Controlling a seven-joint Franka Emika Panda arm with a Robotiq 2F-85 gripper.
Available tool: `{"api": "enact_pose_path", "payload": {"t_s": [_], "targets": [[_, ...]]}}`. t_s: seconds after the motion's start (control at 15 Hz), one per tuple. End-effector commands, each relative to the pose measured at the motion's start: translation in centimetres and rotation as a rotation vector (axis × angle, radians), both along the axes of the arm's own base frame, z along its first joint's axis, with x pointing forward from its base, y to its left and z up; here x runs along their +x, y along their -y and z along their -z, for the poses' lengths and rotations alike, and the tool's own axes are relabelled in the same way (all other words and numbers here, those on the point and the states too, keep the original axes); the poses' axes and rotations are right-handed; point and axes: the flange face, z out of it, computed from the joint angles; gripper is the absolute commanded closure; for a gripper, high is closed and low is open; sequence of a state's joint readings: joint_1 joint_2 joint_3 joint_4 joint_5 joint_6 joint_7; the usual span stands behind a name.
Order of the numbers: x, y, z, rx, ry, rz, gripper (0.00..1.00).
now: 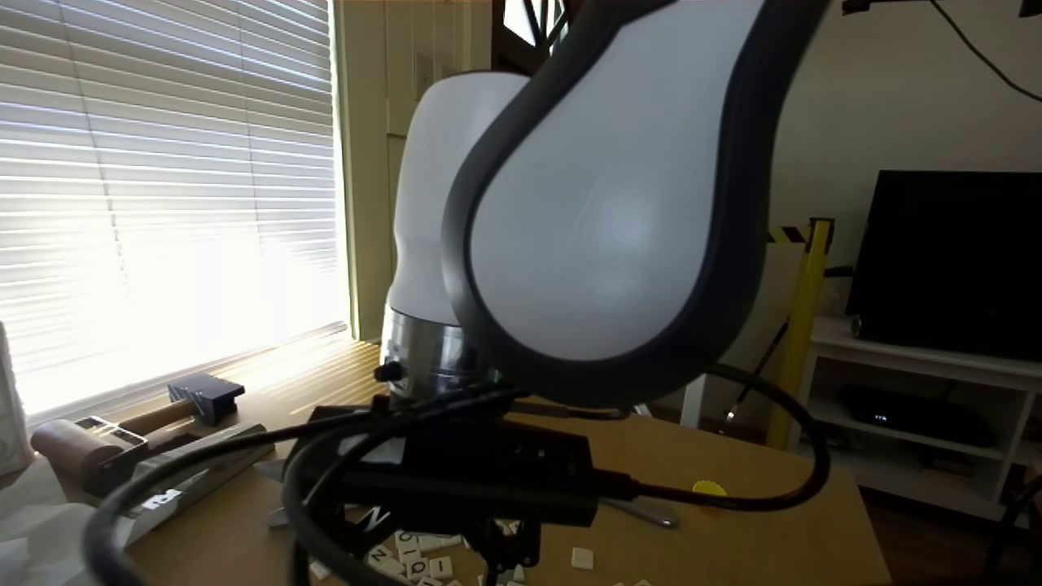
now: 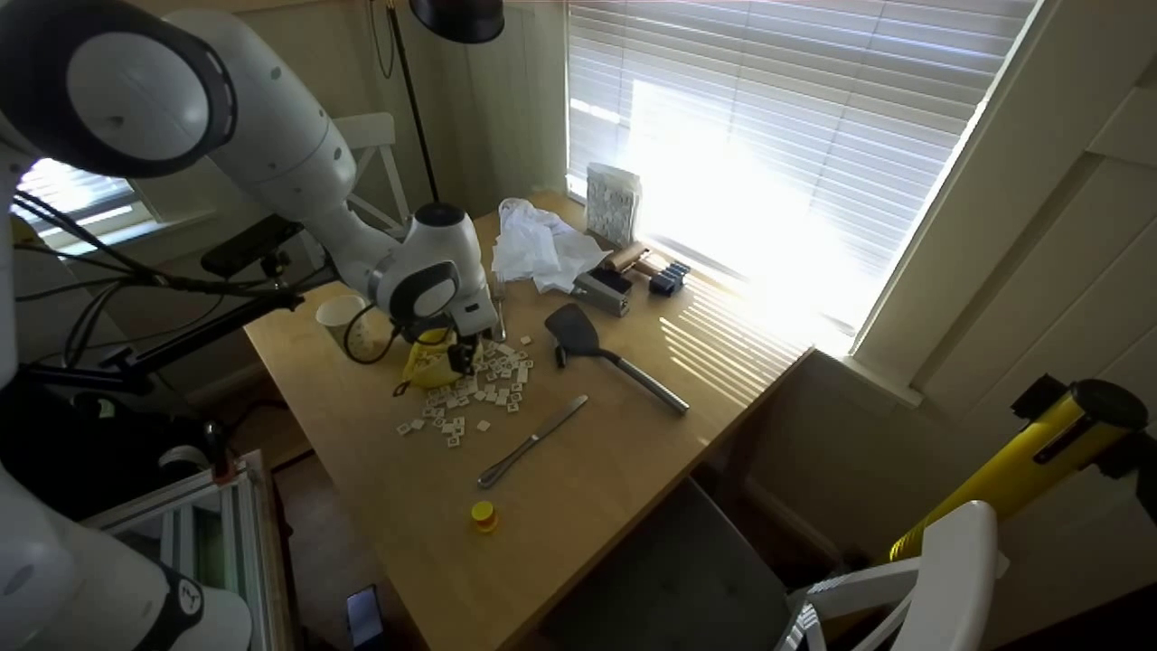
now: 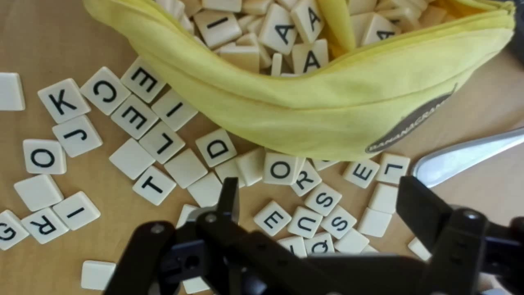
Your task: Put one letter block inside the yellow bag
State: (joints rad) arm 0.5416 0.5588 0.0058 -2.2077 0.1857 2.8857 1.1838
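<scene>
We found the yellow bag [image 3: 327, 119] just ahead of the pincer [image 3: 317, 198] in the wrist view, its gaping mouth on the side away from the fingertips. We saw letter blocks [image 3: 63, 101] filling that mouth, an I and several A's among them, and many more lying loose near the pincer. The pincer stood wide, its two fingers well apart; in the gap, as the wrist view showed it, we read an E block [image 3: 273, 218], a U block [image 3: 306, 221] and two S blocks [image 3: 323, 199]. How high the fingertips hung over these we could not tell. An O block [image 3: 280, 169] lay just ahead of the gap, at the bag's near edge. Out past the finger at the left of that view we read K, J, T and G; just beside the tip of the finger at the right lay the silver handle [image 3: 454, 159] of a utensil.

In an exterior view the pincer overlapped the bag's edge, and we could not tell whether the two touched. Near the pincer, on the table [image 2: 560, 524], lay a spatula [image 2: 571, 327] and a knife [image 2: 533, 443], and a pale cup [image 2: 342, 316] stood across the bag from it. Well apart from the pincer, in both exterior views, we saw a round yellow piece [image 2: 484, 516] and a bright window blind [image 2: 768, 136]. The arm [image 2: 280, 131] rose above the pincer in both exterior views.
</scene>
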Motion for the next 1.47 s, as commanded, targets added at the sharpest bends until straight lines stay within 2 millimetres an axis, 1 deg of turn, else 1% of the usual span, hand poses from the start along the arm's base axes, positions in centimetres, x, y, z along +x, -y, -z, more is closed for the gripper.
{"api": "enact_pose_path", "payload": {"t_s": [0.0,0.07,0.2,0.27,0.4,0.47,0.53,0.6,0.87,1.07,1.4], "targets": [[-0.3,0.5,-0.5,-0.032,0.002,-0.001,0.09],[-0.3,0.6,-0.4,-0.036,0.001,0.000,0.17],[-0.4,0.6,-0.2,-0.040,-0.002,-0.002,0.23],[-0.5,0.5,-0.2,-0.041,-0.005,-0.003,0.32],[-0.8,0.4,-0.3,-0.044,-0.016,-0.006,0.35],[-1.0,0.3,-0.3,-0.048,-0.027,-0.010,0.32],[-1.1,0.3,-0.3,-0.054,-0.033,-0.008,0.33],[-1.2,0.2,-0.3,-0.060,-0.041,-0.009,0.31],[-1.5,-0.2,-0.5,-0.054,-0.060,-0.007,0.33],[-1.4,-0.4,-0.6,-0.051,-0.055,-0.006,0.41],[-1.4,-0.3,-0.3,-0.054,-0.053,0.009,0.50]]}}
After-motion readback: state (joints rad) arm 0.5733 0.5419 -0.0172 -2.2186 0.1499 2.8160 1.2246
